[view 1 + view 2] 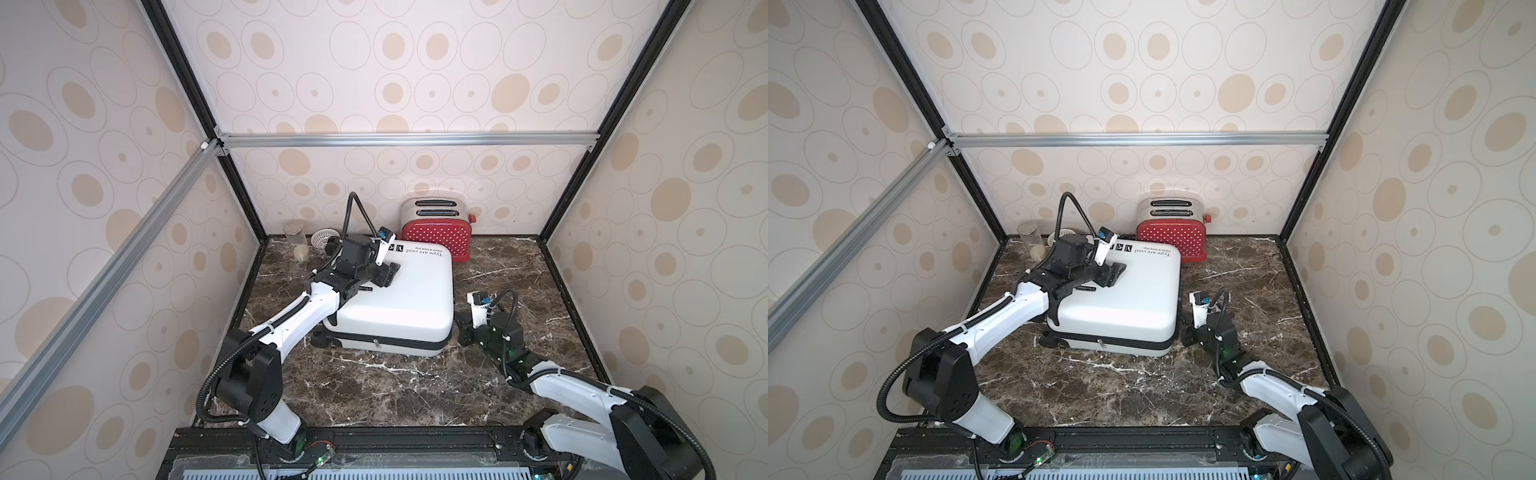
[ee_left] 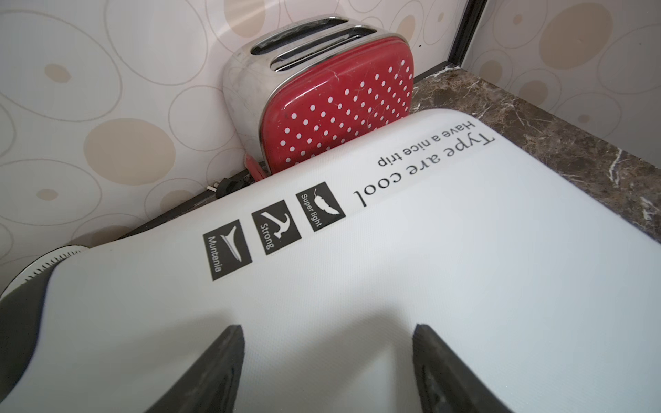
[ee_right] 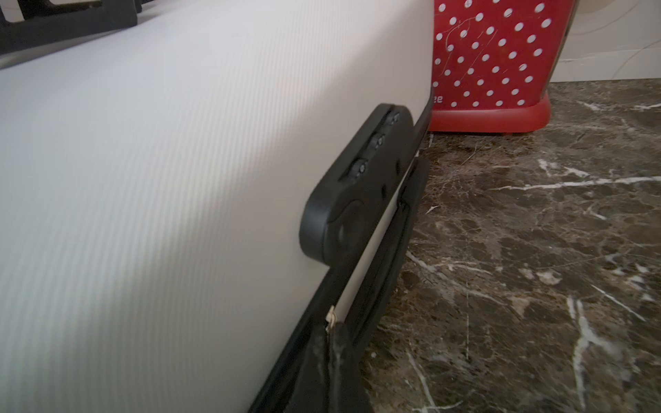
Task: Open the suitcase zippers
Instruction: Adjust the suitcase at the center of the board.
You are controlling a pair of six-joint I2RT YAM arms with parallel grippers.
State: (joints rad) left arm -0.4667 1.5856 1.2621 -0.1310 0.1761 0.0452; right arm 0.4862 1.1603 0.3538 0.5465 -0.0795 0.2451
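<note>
Right wrist view showed right gripper (image 3: 331, 345) pinching the pull tab (image 3: 331, 316) on the side seam (image 3: 384, 282) of the flat-lying suitcase (image 3: 179, 178), left gripper (image 2: 327, 336) spread over its top; drawing along the seam, not outward, was advised

A dark brown marble-patterned tabletop (image 1: 395, 386) with white veins carries everything, and it shows in both top views. The white suitcase (image 1: 407, 299) lies flat on it, left of the middle and nearer the far edge than the near edge, printed face up. A red polka-dot toaster (image 1: 436, 239) stands upright at the far edge, just behind the suitcase's far right corner; whether the two touch cannot be told. A clear jar (image 1: 296, 241) stands in the far left corner, with a white slotted basket (image 1: 323, 239) just beside it. A black plug (image 2: 229, 186) lies at the far edge by the toaster.
</note>
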